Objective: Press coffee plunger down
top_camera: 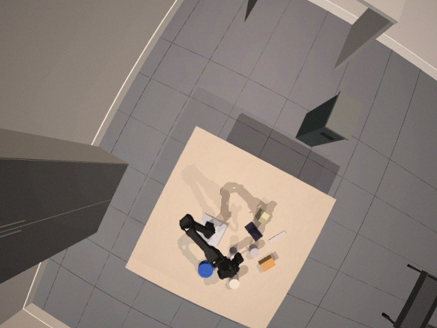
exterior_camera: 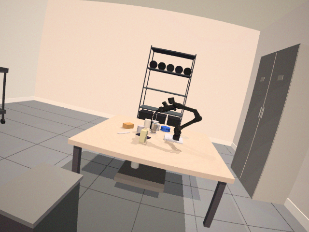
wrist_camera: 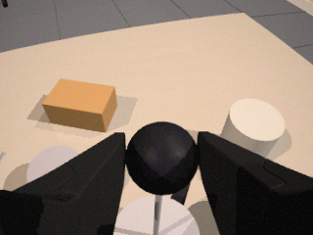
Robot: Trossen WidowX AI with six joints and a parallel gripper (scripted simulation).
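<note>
Table (top_camera: pixel 289 208) (exterior_camera: pixel 124 147) spreads widest; seen from above, the clock positions below are read around the coffee press, with twelve toward the picture's top. On it, the black arm (top_camera: pixel 203 243) (exterior_camera: pixel 188 108) rises from a white base plate (top_camera: pixel 217 238) (exterior_camera: pixel 167 137) between ten and eleven o'clock and bends over toward the press.

The press (exterior_camera: pixel 153 127) (wrist_camera: pixel 142 222) stands upright, partly hidden from above by the arm. A blue round thing (top_camera: pixel 205 269) (exterior_camera: pixel 165 128) lies toward eight, a dark flat piece (top_camera: pixel 253 231) between one and two, an orange block (top_camera: pixel 267 263) (exterior_camera: pixel 128 125) (wrist_camera: pixel 80 103) at four, a white cylinder (top_camera: pixel 234 283) (exterior_camera: pixel 147 123) (wrist_camera: pixel 254 124) at six, a pale yellow block (top_camera: pixel 263 216) (exterior_camera: pixel 143 136) near one, and a lilac cylinder (top_camera: pixel 253 251) (exterior_camera: pixel 140 128) (wrist_camera: pixel 54 168) at three.

Smallest, the black plunger knob (wrist_camera: pixel 161 152) is pinched between both fingers of the gripper (exterior_camera: pixel 157 110) (wrist_camera: pixel 160 143), its thin rod (wrist_camera: pixel 157 215) showing above the lid, so the plunger is up.
</note>
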